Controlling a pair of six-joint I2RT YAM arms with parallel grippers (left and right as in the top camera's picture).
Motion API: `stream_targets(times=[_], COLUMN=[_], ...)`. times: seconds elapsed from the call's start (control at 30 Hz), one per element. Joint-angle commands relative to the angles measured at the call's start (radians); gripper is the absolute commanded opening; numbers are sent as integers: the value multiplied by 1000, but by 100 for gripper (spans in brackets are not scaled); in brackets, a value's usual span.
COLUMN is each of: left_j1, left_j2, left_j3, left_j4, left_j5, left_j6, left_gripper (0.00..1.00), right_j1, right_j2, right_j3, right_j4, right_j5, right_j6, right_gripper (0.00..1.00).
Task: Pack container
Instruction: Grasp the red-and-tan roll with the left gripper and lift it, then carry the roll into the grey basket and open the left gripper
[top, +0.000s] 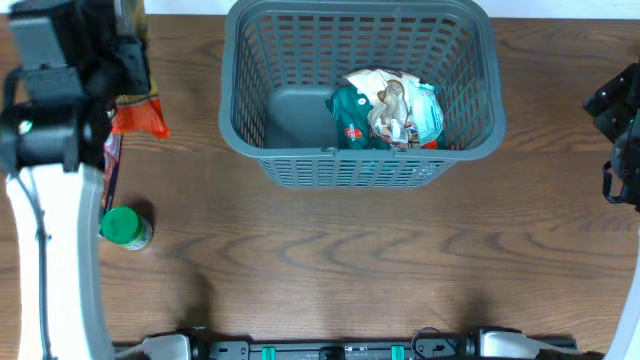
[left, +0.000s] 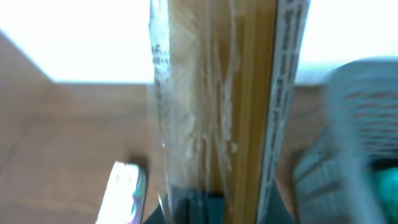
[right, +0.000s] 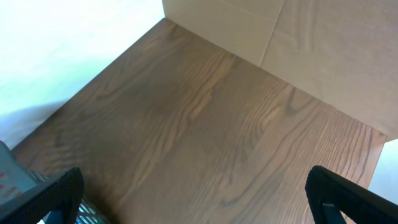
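The basket (top: 350, 170) stood at the middle of the bench's far edge, with snack bags (top: 390, 110) inside. Near the far left corner, the left gripper (left: 202, 208) was clamped on a clear packet (left: 217, 106). The right gripper (right: 194, 180) hung by the right edge, fingers wide apart.

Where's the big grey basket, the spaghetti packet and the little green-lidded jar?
grey basket (top: 350, 172), overhead view, on its slotted front wall.
spaghetti packet (left: 217, 93), left wrist view, on the middle of the clear wrapper.
green-lidded jar (top: 123, 226), overhead view, on its green lid.
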Motion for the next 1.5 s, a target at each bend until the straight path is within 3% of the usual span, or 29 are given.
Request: stream_targets(times=[0.0,0.3,0.47,0.83,1.17,1.47], left_j1=[-57,-203,-254,-361,-407,-441], left_j2=[-46,-35,8,166,266,356], left_j3=[96,146,146,146,146,146], left_j4=[22,105,124,76,-38,-132], left_j5=[165,577,725,726,561,518], left_j6=[86,252,312,447,573,617], left_gripper=[6,6,6,6,6,6], right_j1=[-8,-8,-8,-8,-8,-8], right_j2=[-3,-3,-3,-3,-3,-3], right_j3=[0,0,0,0,0,0], right_j4=[-2,-2,-2,-2,-2,-2], right_j5=[7,7,7,7,7,7], right_j6=[13,13,13,13,13,13], right_gripper=[99,99,99,99,99,99])
